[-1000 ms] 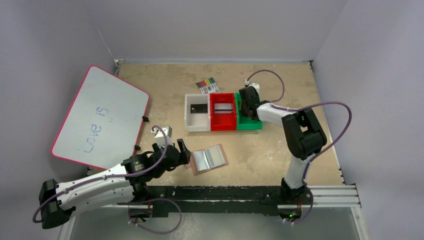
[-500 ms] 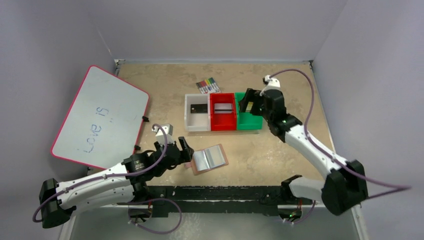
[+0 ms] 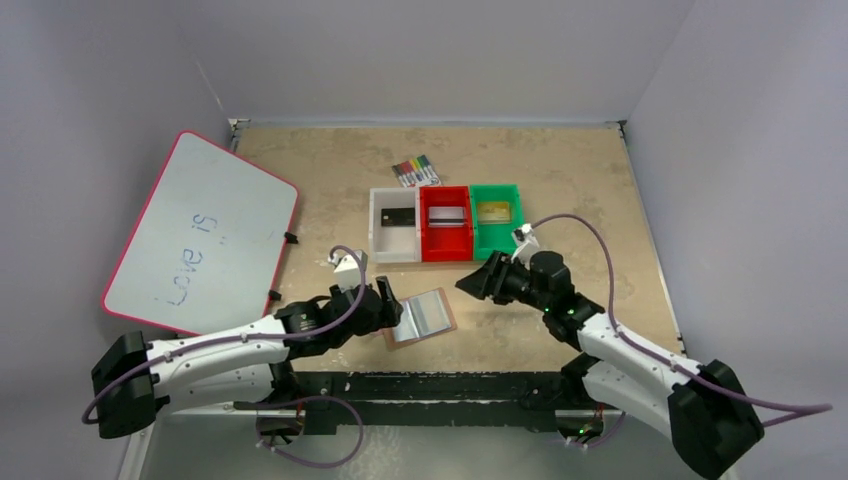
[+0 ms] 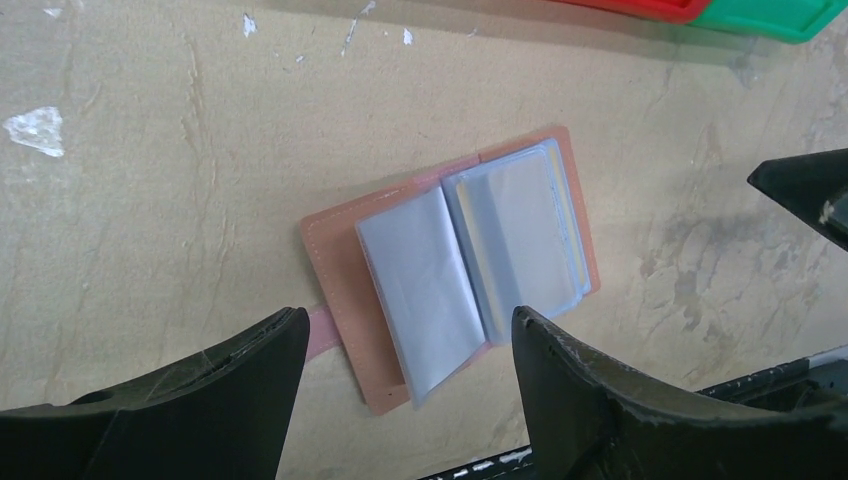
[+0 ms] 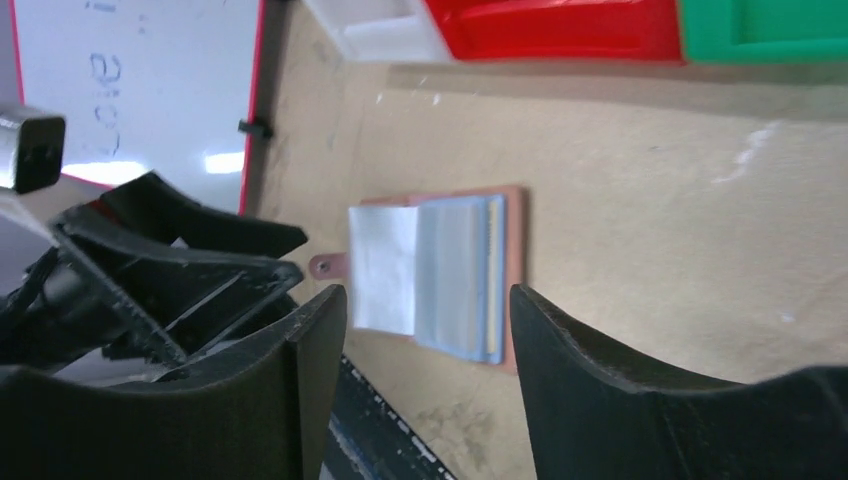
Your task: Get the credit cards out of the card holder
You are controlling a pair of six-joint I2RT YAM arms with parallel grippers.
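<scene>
Lying open by the table's (image 3: pixel 580 180) near edge, the floppy card holder (image 3: pixel 420 317) seemingly holds a slick, stiff credit card (image 4: pixel 571 232), pinchable edgewise; left tool (image 4: pixel 405 335) and right tool (image 5: pixel 428 298) gape empty.

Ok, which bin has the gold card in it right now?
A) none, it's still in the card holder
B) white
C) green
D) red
C: in the top view the gold card lies flat inside the green bin.
</scene>
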